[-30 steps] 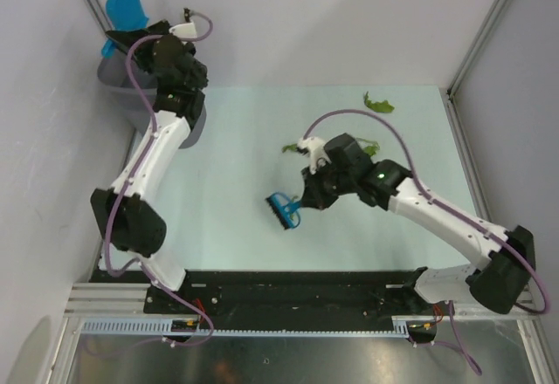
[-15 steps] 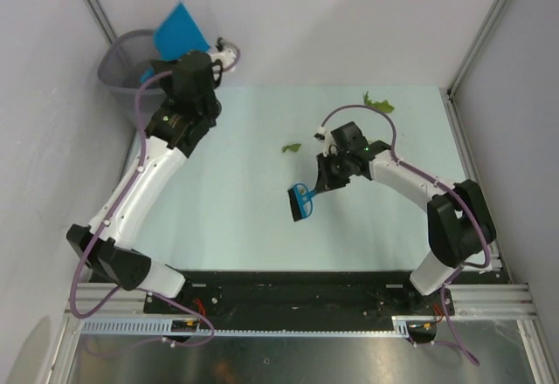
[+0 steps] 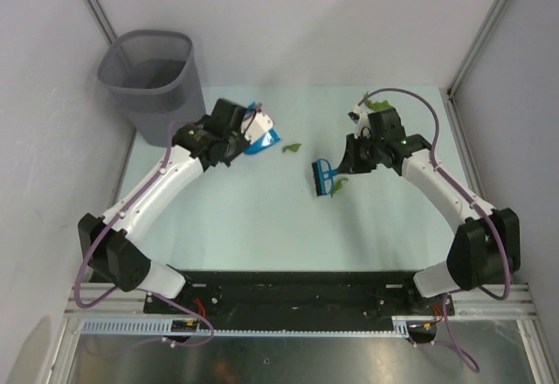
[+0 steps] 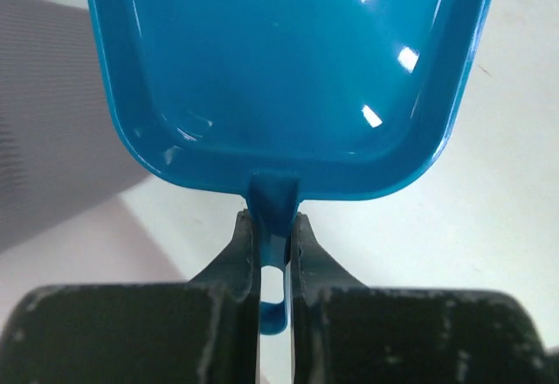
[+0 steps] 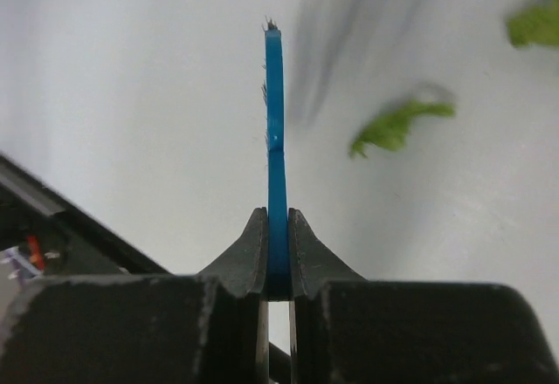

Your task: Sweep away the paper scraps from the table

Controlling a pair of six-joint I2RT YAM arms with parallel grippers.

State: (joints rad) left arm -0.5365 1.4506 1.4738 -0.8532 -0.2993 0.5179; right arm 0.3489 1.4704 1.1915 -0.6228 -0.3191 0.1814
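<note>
Far off to the brush's left, on the table's far corner, stands the grey mesh wastebasket (image 3: pixel 150 78). Nearer the brush on that side, the left gripper (image 3: pixel 247 137) pinches the short tab handle of the blue dustpan (image 3: pixel 262 143). In the left wrist view its jaws press flat on either side of that tab, and no scrap shows in the part of the pan in view. Between dustpan and brush lies one of the paper scraps (image 3: pixel 292 147), alone on the pale table (image 3: pixel 236 218). The blue brush (image 3: pixel 321 177) itself is over the middle of the table. A second scrap (image 3: pixel 339 185) sits just to the right of its bristles; whether it touches them I cannot tell. Just right of the brush head, the right gripper (image 3: pixel 356 159) is clamped on the thin handle, seen edge-on in the right wrist view. A third scrap (image 3: pixel 377 103) lies well beyond the brush, near the table's far edge.

These bits look feather-light, soft and crumpled, likely to flutter, skid or cling to bristles. They seem too small and flimsy for a claw to pick up. Better to set the bristles against each scrap's side away from the dustpan and push low and slowly. The pan's lip should lie flush on the table so nothing slips under it.
</note>
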